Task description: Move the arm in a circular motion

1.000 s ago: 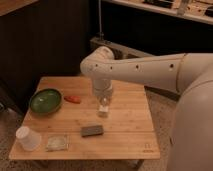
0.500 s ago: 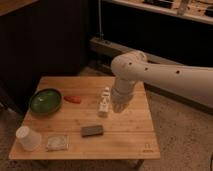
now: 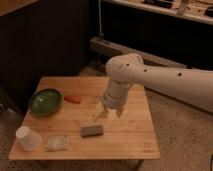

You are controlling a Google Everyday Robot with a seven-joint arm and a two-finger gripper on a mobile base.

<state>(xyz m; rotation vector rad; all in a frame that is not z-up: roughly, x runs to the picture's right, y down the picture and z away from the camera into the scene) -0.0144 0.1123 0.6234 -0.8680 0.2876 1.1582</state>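
Arm (image 3: 150, 77): cream-white, thick rounded segments with small dark dots; enters from the right edge, bends at a bulbous joint above the table's rear half, then drops toward the table's middle.
Gripper (image 3: 113, 111): at the arm's tip, pointing down, close above the tabletop near its centre; open or closed cannot be told.
Table (image 3: 135, 137): low, light wooden slatted top, on a speckled floor before a dark wall.
Bowl (image 3: 45, 101): green, upright, left rear of the table.
Orange-red object (image 3: 73, 99): small, elongated, just right of the bowl.
Pale object (image 3: 98, 111): just left of the gripper; kind unclear.
Dark grey block (image 3: 92, 130): flat, in front of the gripper.
White cup (image 3: 28, 138): front left corner.
Clear packet (image 3: 57, 143): flat, just right of the cup.
Mark (image 3: 146, 146): small, dark, front right of the tabletop; too small to read.
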